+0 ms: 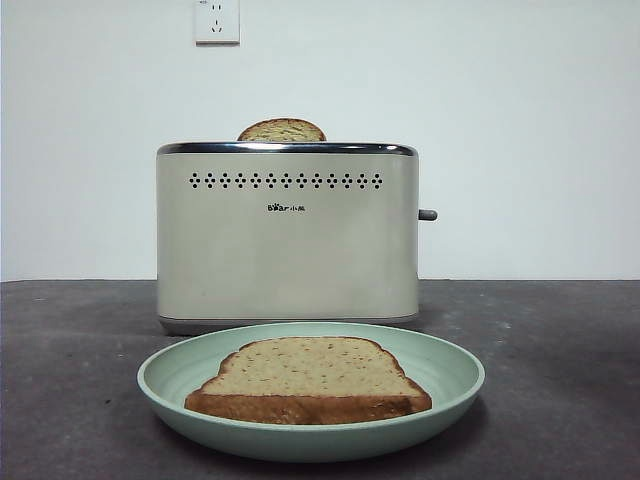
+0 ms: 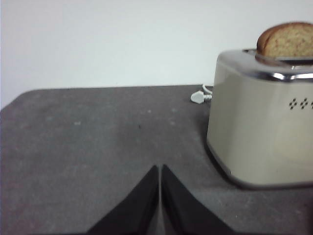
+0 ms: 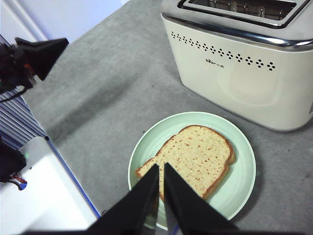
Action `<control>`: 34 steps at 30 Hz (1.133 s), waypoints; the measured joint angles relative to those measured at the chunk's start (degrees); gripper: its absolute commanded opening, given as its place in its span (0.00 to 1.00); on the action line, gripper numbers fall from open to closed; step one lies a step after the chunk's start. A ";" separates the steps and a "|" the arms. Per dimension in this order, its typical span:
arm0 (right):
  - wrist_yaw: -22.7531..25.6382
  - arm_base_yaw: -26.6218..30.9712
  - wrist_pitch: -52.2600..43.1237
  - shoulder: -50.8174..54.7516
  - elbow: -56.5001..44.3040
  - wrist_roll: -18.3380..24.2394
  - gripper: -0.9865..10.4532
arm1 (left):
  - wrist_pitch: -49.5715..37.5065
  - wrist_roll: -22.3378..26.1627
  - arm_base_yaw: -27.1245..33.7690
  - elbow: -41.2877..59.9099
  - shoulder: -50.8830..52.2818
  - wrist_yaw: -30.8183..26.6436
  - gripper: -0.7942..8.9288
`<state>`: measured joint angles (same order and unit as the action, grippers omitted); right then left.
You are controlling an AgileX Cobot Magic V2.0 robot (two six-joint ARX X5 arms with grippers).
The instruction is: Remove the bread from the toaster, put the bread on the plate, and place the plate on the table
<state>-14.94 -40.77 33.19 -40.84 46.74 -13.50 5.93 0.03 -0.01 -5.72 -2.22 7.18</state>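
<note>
Front view
Toaster (image 1: 288,235): stands upright on the table (image 1: 560,350), behind the plate; chrome rim on top, a row of small clusters of dot holes and a small dark logo on the near face, grey lever (image 1: 427,214) on one side.
Second slice (image 1: 282,130): domed top shows above the toaster's rim, near the middle of the slot.
Plate (image 1: 450,385): rests flat on the table, just in front of the toaster.
Bread (image 1: 308,380): lies flat inside the plate, flat crust edge toward the camera, domed end toward the toaster.
Wall socket (image 1: 217,20): white, on the wall above the toaster.
Arms: neither shows in this view.

Left wrist view
Left gripper (image 2: 160,169): jaws pressed together tip to tip, holding nothing, above bare table (image 2: 98,142).
Toaster (image 2: 264,132): near the gripper, off to one side; one corner and end face visible.
Second slice (image 2: 286,41): stands in the slot, upper part above the rim.
Plug (image 2: 198,97): white, lies on the table beside the toaster's far end.

Right wrist view
Right gripper (image 3: 162,167): jaws nearly closed, a thin gap between the tips, gripping nothing, poised above the bread's near edge.
Bread (image 3: 193,156): flat on the plate (image 3: 242,171), clear of the rim all round.
Toaster (image 3: 244,63): beyond the plate; the slot seen here is empty.
Table (image 3: 107,93): bears both plate and toaster.
</note>
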 measured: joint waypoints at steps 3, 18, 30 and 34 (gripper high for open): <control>0.00 0.00 0.00 0.00 0.00 0.00 0.09 | 0.07 -0.44 0.00 2.05 1.38 -1.03 0.09; 0.00 0.00 0.00 0.00 0.00 0.02 0.09 | 4.11 -3.72 0.00 3.93 1.95 -1.42 0.09; 0.00 0.00 0.00 0.00 0.00 0.00 0.09 | 4.11 -5.40 0.00 3.93 1.95 -1.40 0.09; 0.00 0.00 0.00 0.00 0.00 0.00 0.09 | 4.11 -5.51 0.00 3.93 1.95 -1.40 0.09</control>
<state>-14.94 -40.77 33.19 -40.84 46.74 -13.50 10.04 -5.48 -0.01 -1.78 -0.27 5.78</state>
